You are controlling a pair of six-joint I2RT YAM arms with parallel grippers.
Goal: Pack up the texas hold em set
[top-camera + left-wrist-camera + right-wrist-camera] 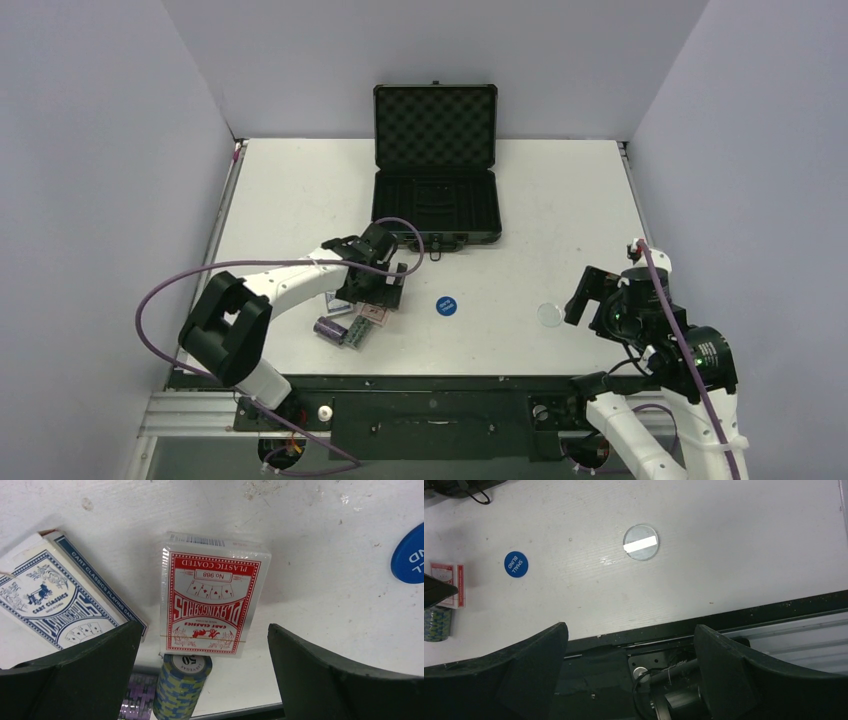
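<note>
The black case [436,190] lies open at the back of the table, its foam lid upright. My left gripper [204,635] hangs open over the red card deck [210,600], its fingers wide apart on either side of the deck's end and not touching it. The blue card deck [55,600] lies to one side of it. A green-blue chip stack [181,685] and a purple chip stack [137,697] lie on their sides by the deck's end. A blue disc [446,306] and a clear disc [640,542] rest on the table. My right gripper [631,630] is open and empty over the table's near edge.
Grey walls close in the table on the left, back and right. The black front rail [430,382] runs along the near edge. A purple cable [160,290] loops off the left arm. The case's handle [436,250] sticks out toward the decks.
</note>
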